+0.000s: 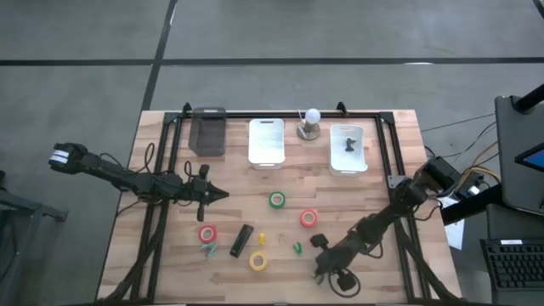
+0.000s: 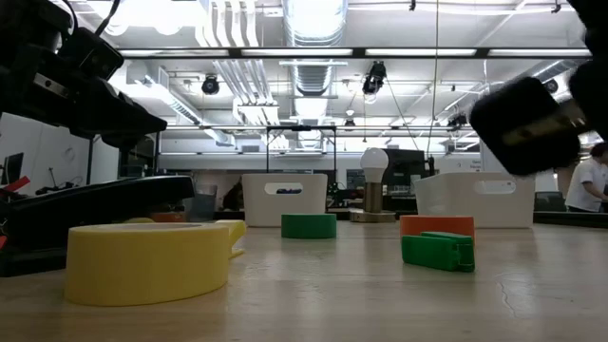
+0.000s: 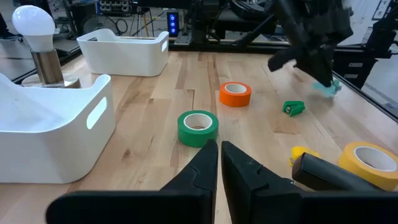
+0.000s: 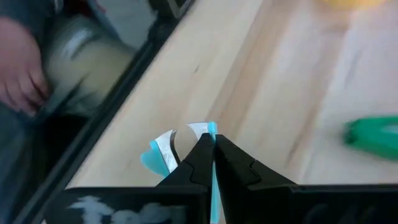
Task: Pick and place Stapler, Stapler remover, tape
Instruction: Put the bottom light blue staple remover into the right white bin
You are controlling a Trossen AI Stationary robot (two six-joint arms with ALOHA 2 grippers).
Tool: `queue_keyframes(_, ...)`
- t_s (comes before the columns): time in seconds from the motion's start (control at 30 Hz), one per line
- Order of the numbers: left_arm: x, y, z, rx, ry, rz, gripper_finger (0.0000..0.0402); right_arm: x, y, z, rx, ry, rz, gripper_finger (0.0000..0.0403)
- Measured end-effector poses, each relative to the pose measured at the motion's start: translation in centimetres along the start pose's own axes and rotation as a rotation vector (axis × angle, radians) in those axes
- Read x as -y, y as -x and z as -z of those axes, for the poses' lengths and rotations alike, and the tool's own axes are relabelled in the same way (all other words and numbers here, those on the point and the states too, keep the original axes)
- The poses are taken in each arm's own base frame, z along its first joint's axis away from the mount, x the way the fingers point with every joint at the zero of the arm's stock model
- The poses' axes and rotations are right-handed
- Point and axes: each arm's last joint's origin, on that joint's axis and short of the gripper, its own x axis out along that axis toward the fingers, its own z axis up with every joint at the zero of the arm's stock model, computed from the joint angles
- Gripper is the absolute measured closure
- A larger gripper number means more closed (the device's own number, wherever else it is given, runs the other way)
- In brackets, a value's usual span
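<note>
Pinching what looks like a blue staple remover (image 4: 163, 152) | right end effector (image 4: 213, 144) | fingertips clamped.

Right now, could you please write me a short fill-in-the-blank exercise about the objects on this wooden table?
1. The light-blue clawed tool clamped in the shut right gripper is a staple ___.
2. The tape roll nearest the two white plastic bins is the ___ one.
3. The white globe on a base between those bins is a light ___.
Missing words: remover; green; bulb.
</note>
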Motion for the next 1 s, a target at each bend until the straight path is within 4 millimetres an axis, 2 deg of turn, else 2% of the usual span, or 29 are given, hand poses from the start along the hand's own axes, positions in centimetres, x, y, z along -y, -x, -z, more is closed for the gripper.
queue_keyframes(0.13, 0.0, 0.0, 0.0, 0.000, 0.000, 0.000, 0.0378, 0.8, 1.5, -1.1, 0.027, -0.019, 0.073, 0.0394)
queue_keyframes(0.23, 0.0, 0.0, 0.0, -0.003, -0.001, 0.000, 0.0378, 1.7, 3.0, -1.5, 0.027, -0.028, 0.214, 0.0394)
queue_keyframes(0.5, 0.0, 0.0, 0.1, -0.006, -0.001, 0.000, 0.0378, 4.1, 8.6, -1.7, 0.024, -0.030, 0.826, 0.0394)
queue_keyframes(0.73, 0.0, 0.0, 0.2, -0.025, -0.005, -0.002, 0.0378, 5.2, 14.5, -1.6, 0.209, -0.171, 1.274, 0.0394)
queue_keyframes(0.83, 0.0, 0.0, 0.2, -0.023, -0.005, -0.002, 0.0378, 6.0, 16.6, -1.4, 0.293, -0.250, 1.381, 0.0394)
queue_keyframes(1.0, 0.0, 0.0, 0.3, -0.027, -0.006, -0.002, 0.0378, 8.1, 19.4, -0.8, 0.307, -0.391, 1.486, 0.0394)
